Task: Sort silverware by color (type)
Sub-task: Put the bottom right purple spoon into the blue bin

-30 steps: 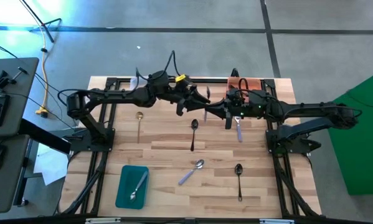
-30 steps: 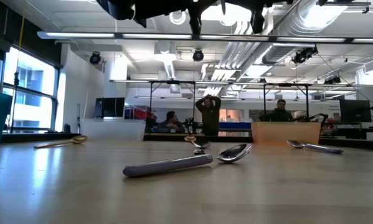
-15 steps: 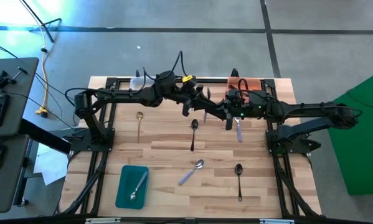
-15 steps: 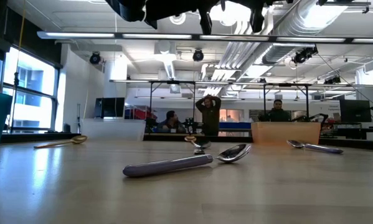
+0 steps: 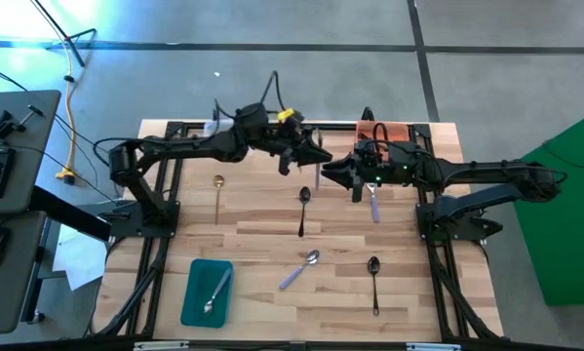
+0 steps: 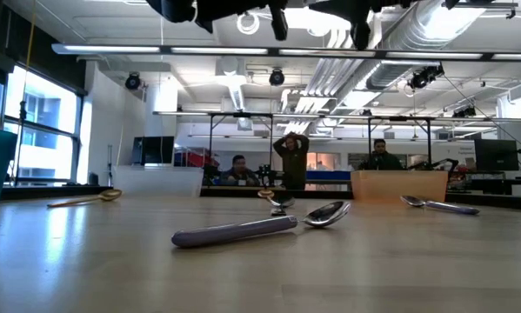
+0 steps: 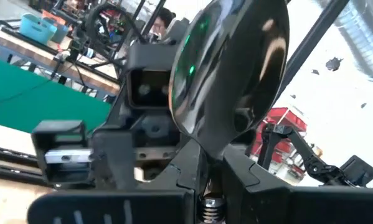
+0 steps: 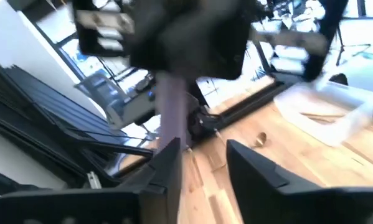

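We find the lilac-handled silver spoon [image 5: 319, 172] aloft mid-surface between both arms, long axis near vertical: left pincer [image 5: 316, 156] clamps its bowl end, right pincer [image 5: 332, 173] half-parted around the handle.

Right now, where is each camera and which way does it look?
High: above the table, looking straight down; both arms show.
Low: tabletop height, looking level at a lilac-handled spoon; arms up top.
Left wrist: past the left gripper at its held spoon.
Right wrist: past the right gripper toward the table.
High and low share that lilac-handled spoon.
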Robot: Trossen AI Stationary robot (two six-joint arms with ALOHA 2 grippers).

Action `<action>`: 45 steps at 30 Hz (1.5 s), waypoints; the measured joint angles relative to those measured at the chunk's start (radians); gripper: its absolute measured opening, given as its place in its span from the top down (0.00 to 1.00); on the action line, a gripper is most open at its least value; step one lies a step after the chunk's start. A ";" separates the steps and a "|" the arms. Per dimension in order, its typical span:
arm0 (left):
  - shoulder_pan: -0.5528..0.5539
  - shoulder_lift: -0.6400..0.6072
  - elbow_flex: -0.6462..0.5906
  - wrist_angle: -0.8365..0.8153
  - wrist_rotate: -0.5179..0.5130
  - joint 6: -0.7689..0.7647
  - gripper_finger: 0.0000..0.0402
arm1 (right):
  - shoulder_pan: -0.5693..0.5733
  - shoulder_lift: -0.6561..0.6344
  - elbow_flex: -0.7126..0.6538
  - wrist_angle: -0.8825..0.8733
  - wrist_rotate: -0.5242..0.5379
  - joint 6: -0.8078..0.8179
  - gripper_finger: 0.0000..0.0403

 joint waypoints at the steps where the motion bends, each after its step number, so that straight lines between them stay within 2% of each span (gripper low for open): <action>1: 0.006 -0.011 0.000 -0.023 0.000 0.011 0.95 | 0.000 0.001 0.000 -0.005 0.000 0.000 0.70; 5: 0.029 -0.057 -0.001 -0.175 -0.002 0.085 0.96 | 0.000 -0.001 0.000 -0.059 -0.003 -0.001 0.63; 9: 0.043 -0.146 -0.001 -0.425 -0.006 0.179 0.96 | 0.000 -0.004 0.000 -0.157 -0.008 -0.005 0.63; 14: 0.020 -0.272 -0.001 -0.821 -0.057 0.253 0.96 | -0.003 -0.004 0.000 -0.284 -0.015 -0.048 0.77; 19: -0.055 -0.389 -0.001 -1.174 -0.212 0.194 0.96 | -0.045 -0.004 0.000 -0.334 -0.003 -0.131 0.97; 23: -0.182 -0.450 -0.001 -1.365 -0.356 0.036 0.96 | -0.115 -0.004 0.000 -0.337 -0.027 -0.206 0.97; 26: -0.315 -0.479 -0.021 -1.418 -0.453 -0.156 0.96 | -0.175 -0.004 0.000 -0.337 -0.086 -0.246 0.97; 30: -0.524 -0.506 -0.076 -1.407 -0.557 -0.440 0.96 | -0.226 -0.002 0.000 -0.337 -0.111 -0.292 0.99; 36: -0.805 -0.507 -0.205 -1.365 -0.654 -0.831 0.96 | -0.255 -0.002 0.000 -0.337 -0.141 -0.312 1.00; 40: -0.956 -0.501 -0.302 -1.252 -0.745 -1.055 0.96 | -0.255 -0.002 0.000 -0.344 -0.144 -0.312 1.00; 45: -1.058 -0.426 -0.385 -1.192 -0.817 -1.244 0.96 | -0.255 -0.002 0.000 -0.355 -0.144 -0.311 1.00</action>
